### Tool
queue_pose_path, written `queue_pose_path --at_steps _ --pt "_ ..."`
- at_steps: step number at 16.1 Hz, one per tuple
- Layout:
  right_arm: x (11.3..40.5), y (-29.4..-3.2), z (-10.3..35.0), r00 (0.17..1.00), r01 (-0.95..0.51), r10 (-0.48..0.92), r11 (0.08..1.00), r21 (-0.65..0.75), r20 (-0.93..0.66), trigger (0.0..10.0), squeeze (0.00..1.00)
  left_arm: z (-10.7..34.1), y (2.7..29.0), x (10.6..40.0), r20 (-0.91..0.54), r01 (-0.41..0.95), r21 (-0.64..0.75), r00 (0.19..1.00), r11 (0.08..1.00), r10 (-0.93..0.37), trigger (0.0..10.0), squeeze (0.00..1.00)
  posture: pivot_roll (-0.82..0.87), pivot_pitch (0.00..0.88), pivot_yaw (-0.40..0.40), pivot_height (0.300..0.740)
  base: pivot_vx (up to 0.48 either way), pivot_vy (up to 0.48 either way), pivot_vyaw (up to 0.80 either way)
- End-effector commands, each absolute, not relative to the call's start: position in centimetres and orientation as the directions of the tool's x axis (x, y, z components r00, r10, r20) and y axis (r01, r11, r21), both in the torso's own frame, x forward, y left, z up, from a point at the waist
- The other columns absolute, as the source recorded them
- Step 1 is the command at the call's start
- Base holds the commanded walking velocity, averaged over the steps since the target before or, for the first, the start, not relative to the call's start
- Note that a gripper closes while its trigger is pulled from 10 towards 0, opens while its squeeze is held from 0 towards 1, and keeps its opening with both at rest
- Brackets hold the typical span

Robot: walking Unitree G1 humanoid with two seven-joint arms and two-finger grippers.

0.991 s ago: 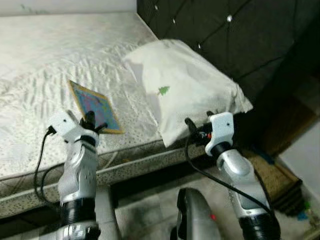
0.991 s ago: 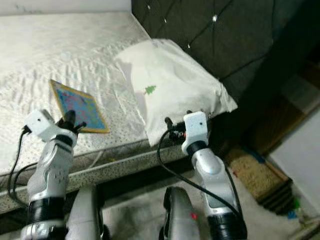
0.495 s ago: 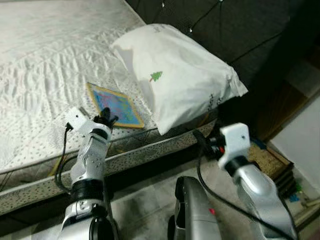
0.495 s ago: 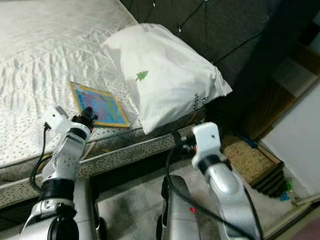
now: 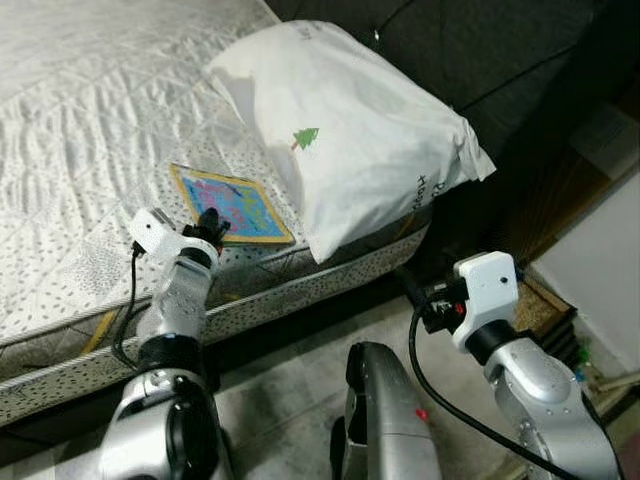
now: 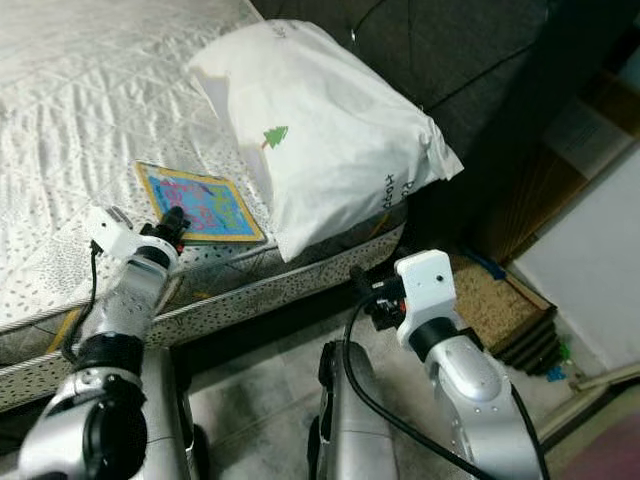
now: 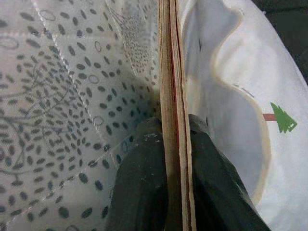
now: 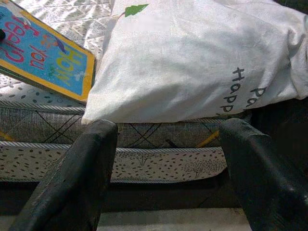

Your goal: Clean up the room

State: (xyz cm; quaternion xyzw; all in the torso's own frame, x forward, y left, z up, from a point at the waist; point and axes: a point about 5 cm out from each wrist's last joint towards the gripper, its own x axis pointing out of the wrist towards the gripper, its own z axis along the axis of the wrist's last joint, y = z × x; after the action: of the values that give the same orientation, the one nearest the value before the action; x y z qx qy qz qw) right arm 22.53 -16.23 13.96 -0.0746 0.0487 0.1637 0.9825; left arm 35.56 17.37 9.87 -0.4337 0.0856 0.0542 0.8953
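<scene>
A colourful picture book (image 5: 228, 203) with a yellow border is held at a tilt over the white mattress (image 5: 90, 120) near its front edge, right beside a white pillow (image 5: 350, 140) with a small green tree print. My left gripper (image 5: 212, 226) is shut on the book's near edge. In the left wrist view the book's edge (image 7: 171, 72) runs between the two black fingers (image 7: 144, 168). My right gripper (image 8: 168, 126) stands open in front of the bed, clear of the pillow, with nothing between its fingers.
A dark tufted headboard (image 5: 480, 60) rises behind the pillow. The speckled side of the bed (image 5: 330, 275) faces me. A brown mat (image 5: 545, 300) lies on the floor at the right by a white wall (image 5: 600, 250). My grey body (image 5: 385, 420) fills the bottom middle.
The camera has shifted and closed in on the bed. My right gripper has drawn back and a little down from the pillow's lower edge. The left gripper has come lower at the book's near edge.
</scene>
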Motion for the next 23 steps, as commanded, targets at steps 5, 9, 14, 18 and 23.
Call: queue_pose_path --at_steps 5,9,14,18,23 --pt "21.9 -17.2 14.0 0.946 -0.306 0.283 0.94 -0.151 -0.156 10.0 0.0 9.4 15.7 36.2 -0.238 -0.12 -0.787 0.964 0.605 -0.117 10.0 0.0 -0.25 0.158 -0.13 0.524 0.0 0.0 0.0" --pt "22.1 -17.2 14.1 0.946 -0.307 0.285 0.94 -0.151 -0.155 10.0 0.0 9.1 15.3 36.5 -0.271 -0.115 -0.776 0.949 0.62 -0.164 10.0 0.0 -0.25 0.156 -0.134 0.524 0.0 0.0 0.0" --pt "22.4 -16.8 14.1 0.943 -0.319 0.3 0.938 -0.137 -0.145 10.0 0.0 9.7 16.9 37.0 -0.272 -0.119 -0.748 0.952 0.653 -0.139 10.0 0.0 -0.24 0.149 -0.132 0.504 0.0 0.0 0.0" --pt "22.8 -16.7 14.1 0.945 -0.314 0.295 0.939 -0.14 -0.141 10.0 0.0 9.9 18.0 37.2 -0.288 -0.139 -0.712 0.952 0.688 -0.106 10.0 0.0 -0.24 0.137 -0.128 0.499 0.0 0.0 0.0" --pt "23.2 -16.7 14.1 0.948 -0.309 0.291 0.94 -0.144 -0.132 10.0 0.0 9.5 19.4 37.0 -0.344 -0.182 -0.615 0.937 0.767 -0.053 10.0 1.0 -0.24 0.127 -0.125 0.499 0.0 0.0 0.0"
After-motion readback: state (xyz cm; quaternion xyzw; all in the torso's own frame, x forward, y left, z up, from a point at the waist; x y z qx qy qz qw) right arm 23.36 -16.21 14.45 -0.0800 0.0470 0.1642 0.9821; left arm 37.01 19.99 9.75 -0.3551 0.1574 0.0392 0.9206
